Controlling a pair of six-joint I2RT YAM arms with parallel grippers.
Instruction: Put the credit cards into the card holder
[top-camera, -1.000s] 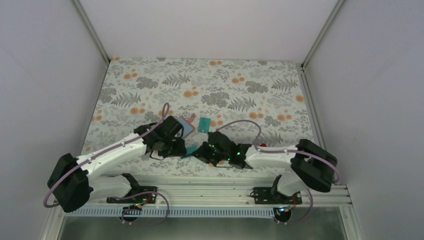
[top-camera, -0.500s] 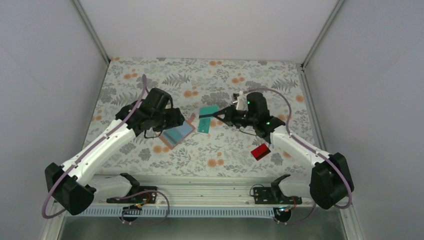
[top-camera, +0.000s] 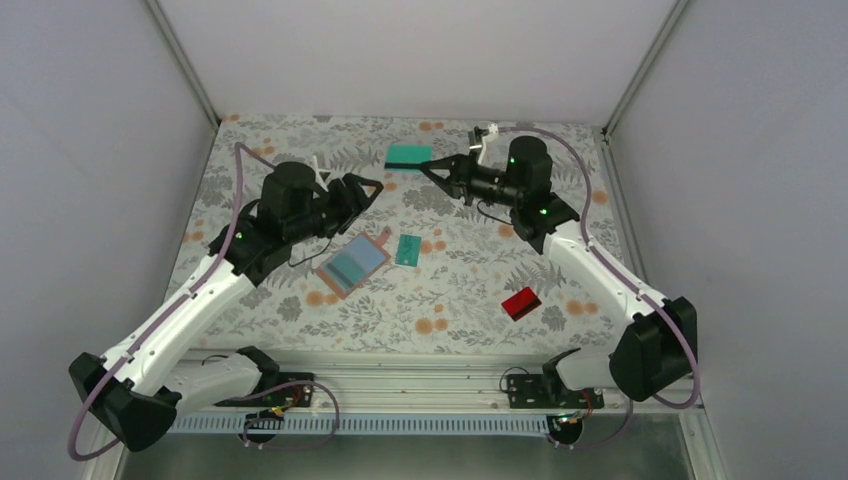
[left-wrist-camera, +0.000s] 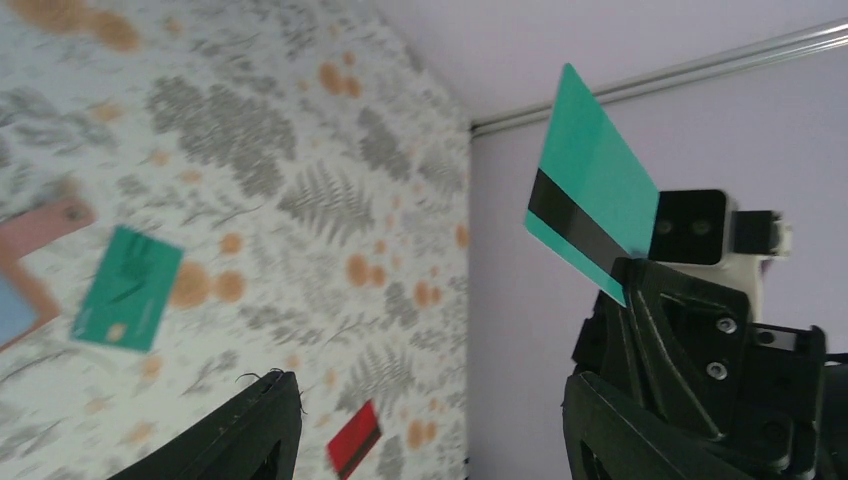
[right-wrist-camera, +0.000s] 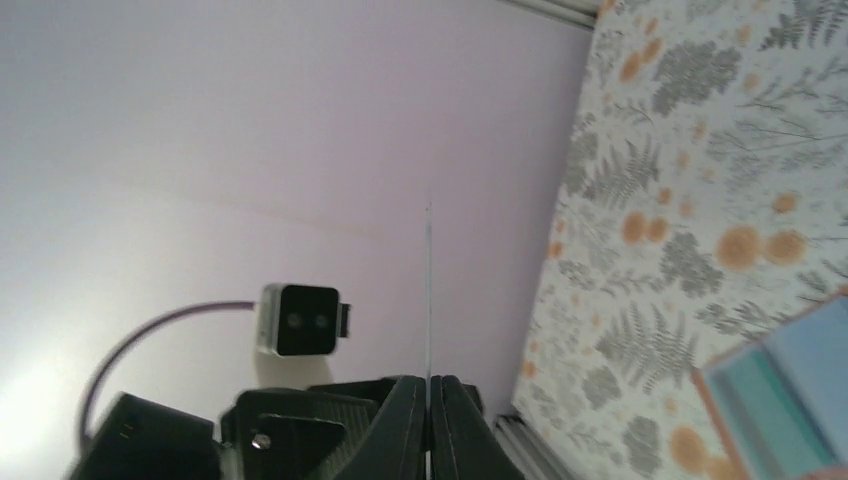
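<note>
1. Far left: left gripper (top-camera: 366, 189), raised over the floral table cover (top-camera: 250, 135), jaws spread apart, nothing between them; in the left wrist view both fingers (left-wrist-camera: 250, 432) low in the picture with only air in the gap.
2. Next, just right of that arm's wrist: card holder (top-camera: 352, 266), tan-brown, lying flat on the cover, set at a slant, teal and pale-blue bands showing on its upper face; a corner of it also visible in the right wrist view (right-wrist-camera: 775, 395).
3. At the holder's far right corner: pale pinkish tab (top-camera: 380, 238), part of the holder itself.
4. Just beside that: loose teal card (top-camera: 408, 250), flat on the cover, apart from the holder, free of both grippers; seen too from the left wrist (left-wrist-camera: 128, 288).
5. Further back, above the cover: held teal card (top-camera: 408, 156), black stripe across its face in the left wrist view (left-wrist-camera: 590, 225), edge-on from the right wrist (right-wrist-camera: 429, 290).
6. Right gripper (top-camera: 432, 170), clamped on the near edge of that held card, well off the table.
7. Far right: red card (top-camera: 521, 303), alone on the cover, well apart from the holder.
</note>
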